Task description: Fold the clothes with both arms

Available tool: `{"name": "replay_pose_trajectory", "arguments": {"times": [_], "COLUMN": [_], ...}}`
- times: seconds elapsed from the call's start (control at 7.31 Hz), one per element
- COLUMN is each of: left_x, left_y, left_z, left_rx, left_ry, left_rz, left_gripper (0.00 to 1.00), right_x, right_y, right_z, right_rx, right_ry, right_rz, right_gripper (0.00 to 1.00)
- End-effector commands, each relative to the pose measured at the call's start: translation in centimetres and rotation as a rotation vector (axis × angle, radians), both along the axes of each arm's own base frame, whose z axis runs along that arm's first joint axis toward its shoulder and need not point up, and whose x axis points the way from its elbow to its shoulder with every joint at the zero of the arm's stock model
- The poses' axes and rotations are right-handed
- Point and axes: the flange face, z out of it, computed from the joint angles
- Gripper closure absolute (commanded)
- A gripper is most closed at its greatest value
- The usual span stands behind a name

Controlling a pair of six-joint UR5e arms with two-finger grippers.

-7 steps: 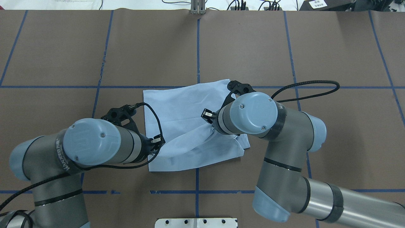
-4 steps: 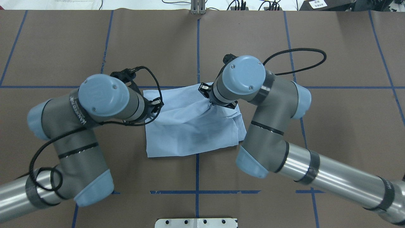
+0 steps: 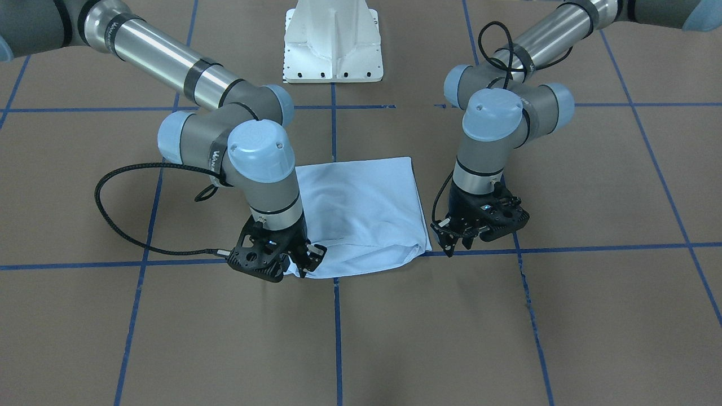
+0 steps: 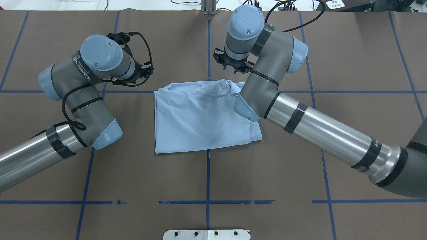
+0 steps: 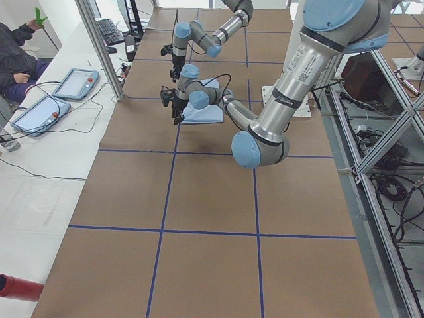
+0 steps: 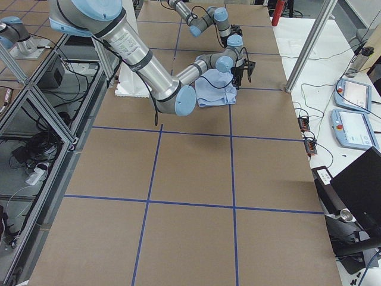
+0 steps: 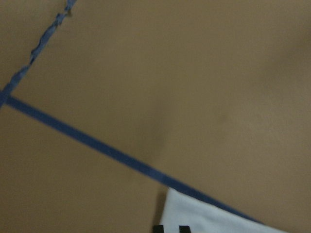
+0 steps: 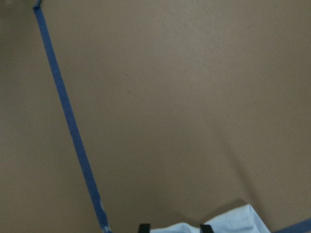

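From where I stand the shirt lies on the table as a rough square, doubled over on itself, its far edge along the tape line. That edge is puffy rather than creased, the collar bunches at the far right corner, and some cloth sticks out past the near right corner. The right gripper hangs low at the far edge, jaws parted with nothing between them; its fingertips stand well apart with the shirt just beyond. The left gripper hovers just beside the other far corner, fingertips slightly wider apart, with a clear gap and no cloth in it. I'd say this fold is laid and the job is well along. What looks left is tidying the loose side and perhaps one more fold.
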Motion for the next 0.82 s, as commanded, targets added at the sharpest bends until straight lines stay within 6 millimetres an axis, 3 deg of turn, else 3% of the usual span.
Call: {"name": "replay_pose_trajectory", "arguments": {"times": [0.0,0.14,0.55,0.68], "left_x": [-0.5,-0.7,-2.0,-2.0], "left_y": [-0.7,-0.4,-0.1,-0.1], "left_z": [0.1,-0.1,-1.2,-1.2], "left_rx": [0.02,0.024,0.059,0.058], "left_ry": [-0.001,0.004,0.023,0.023], "left_rz": [0.009,0.051,0.101,0.102], "left_gripper": [0.0,0.0,0.0,0.0], "right_x": [1.0,0.7,-4.7,-4.6], "right_y": [-1.8,-0.9,4.1,4.3], "right_z": [-1.6,-2.9,0.0,0.4], "right_rx": [0.016,0.018,0.044,0.045], "right_ry": [-0.029,-0.049,0.203,0.273], "right_rz": [-0.02,-0.046,-0.211,-0.28], "right_gripper": [0.0,0.0,0.0,0.0]}}
